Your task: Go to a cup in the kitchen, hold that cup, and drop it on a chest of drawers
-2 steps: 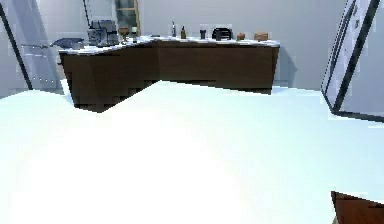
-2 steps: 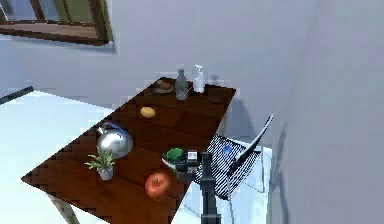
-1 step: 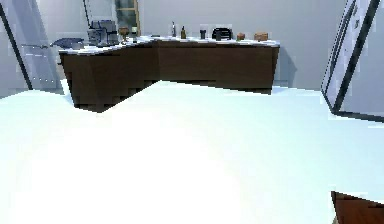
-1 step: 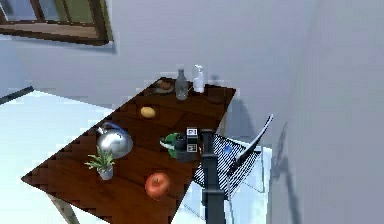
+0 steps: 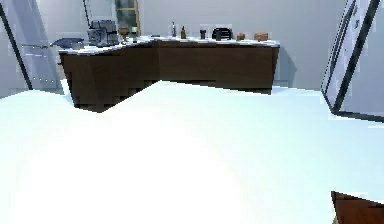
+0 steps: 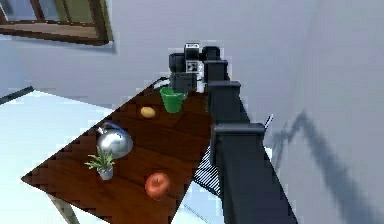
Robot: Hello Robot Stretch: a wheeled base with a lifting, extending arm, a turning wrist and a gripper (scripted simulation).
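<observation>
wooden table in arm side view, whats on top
A green cup, a small orange thing, a silver pot, a potted plant and a red apple. The arm hides the table's right edge.

Floor ahead: you have open floor (image 5: 200, 140) up to the far counter (image 5: 200, 65).
Table (image 6: 165, 140) near end: apple (image 6: 157, 184), plant (image 6: 103, 163) and silver kettle (image 6: 114, 142) sit left of your arm.
Table far end: green cup (image 6: 173, 99) and a small yellow fruit (image 6: 148, 112) stand before the wall (image 6: 140, 60).
</observation>
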